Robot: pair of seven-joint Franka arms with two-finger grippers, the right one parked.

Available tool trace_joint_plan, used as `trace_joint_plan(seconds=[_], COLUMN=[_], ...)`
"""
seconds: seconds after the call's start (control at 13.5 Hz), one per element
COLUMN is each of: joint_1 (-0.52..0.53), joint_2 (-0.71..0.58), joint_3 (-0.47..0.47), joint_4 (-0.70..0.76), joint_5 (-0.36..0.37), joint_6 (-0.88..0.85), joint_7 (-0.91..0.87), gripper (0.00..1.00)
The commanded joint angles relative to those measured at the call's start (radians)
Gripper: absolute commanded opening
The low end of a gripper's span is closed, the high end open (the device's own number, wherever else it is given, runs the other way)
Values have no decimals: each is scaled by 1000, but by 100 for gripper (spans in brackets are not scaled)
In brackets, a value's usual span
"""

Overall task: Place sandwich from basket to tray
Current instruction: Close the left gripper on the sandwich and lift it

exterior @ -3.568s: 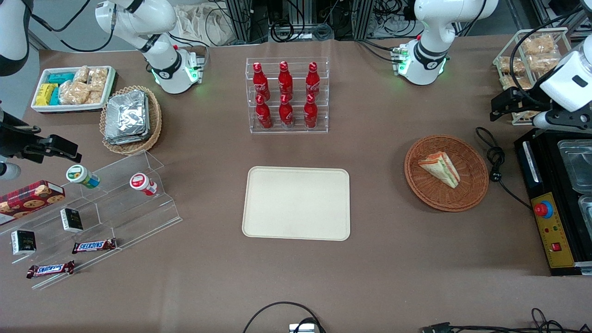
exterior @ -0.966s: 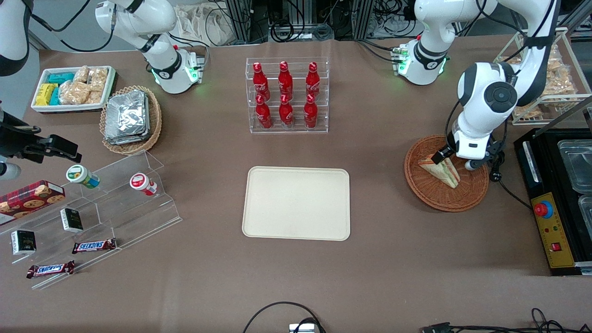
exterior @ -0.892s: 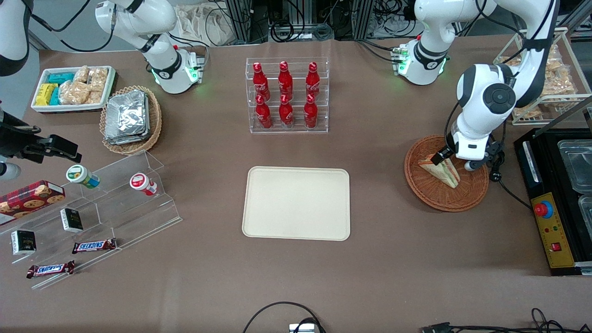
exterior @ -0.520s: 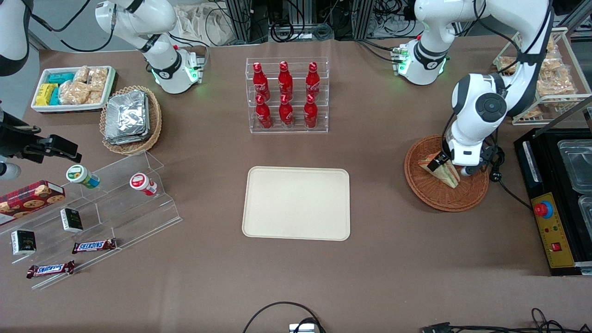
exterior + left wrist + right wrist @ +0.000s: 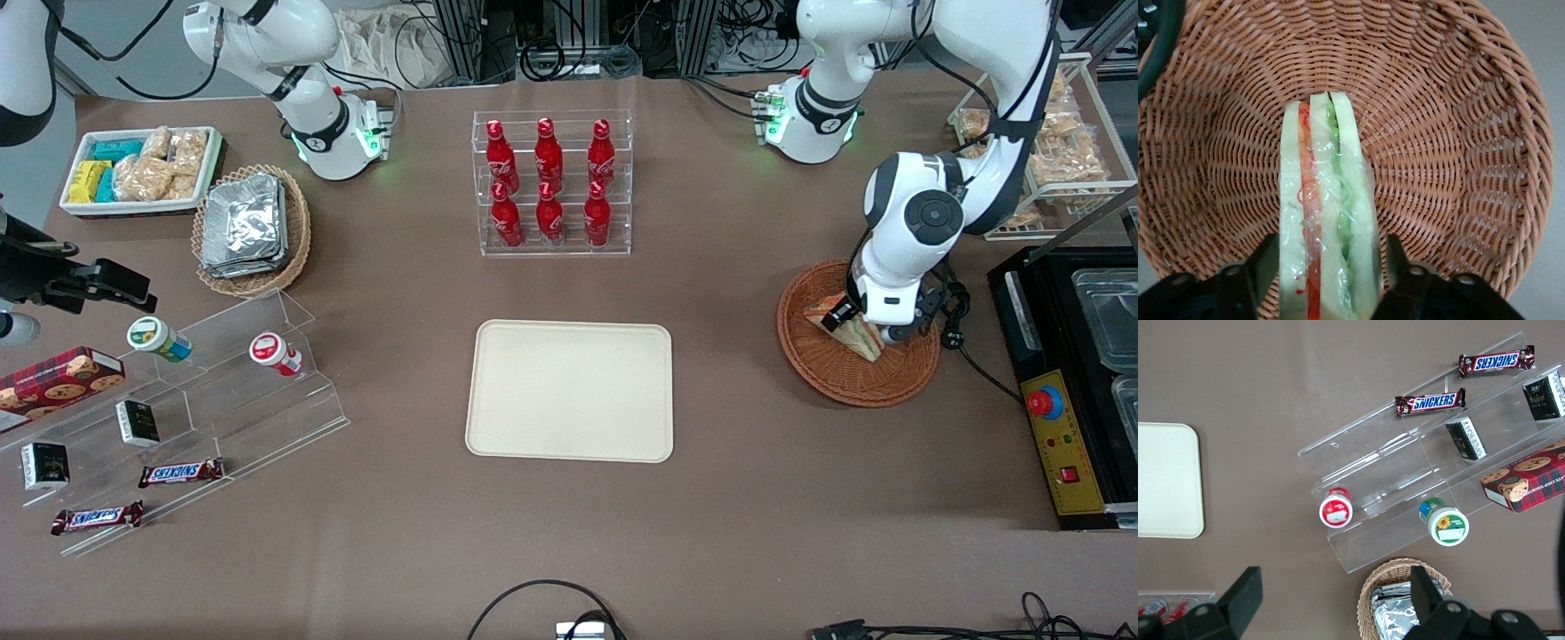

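Gripper (image 5: 1328, 267) of mine sits low inside the basket (image 5: 836, 378), its two fingers (image 5: 1265, 263) spread wide with one on each flat side of the sandwich (image 5: 1325, 220). From the wrist camera I cannot tell whether the pads press the bread or only stand just beside it, so I call the jaws parted around the wedge, not closed on it. The sandwich stands on edge between them, with its red, orange and green filling running along the cut edge that faces the camera.

In the front view my gripper (image 5: 858, 324) hangs under the wrist, pointing down into the basket, and covers only part of the sandwich (image 5: 855, 338); most of the wedge shows beside and beneath it. My forearm rises steeply from the wrist to a bent elbow joint (image 5: 925, 218) above the basket's farther rim, and from there the upper arm climbs away toward the working arm's end of the table.

Nearest the front camera among the task's things is the tray (image 5: 569, 391), lying flat in the middle of the table, well apart from the basket. Farther from the camera than the tray stands a clear rack of red bottles (image 5: 551, 182).
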Motion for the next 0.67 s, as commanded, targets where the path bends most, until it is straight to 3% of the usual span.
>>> trace_joint_plan(seconds=[0.0, 0.07, 0.15, 0.37, 0.59], joint_1=[5, 5, 5, 5, 4], joint_2=[13, 15, 13, -25, -83], joint_3=[0, 0, 0, 1, -2], joint_4=[-8, -7, -5, 4, 16], joint_5=[40, 41, 43, 44, 96], joint_6=[32, 32, 32, -3, -106], joint_7=[-37, -40, -39, -26, 38], gripper=[28, 21, 19, 17, 17])
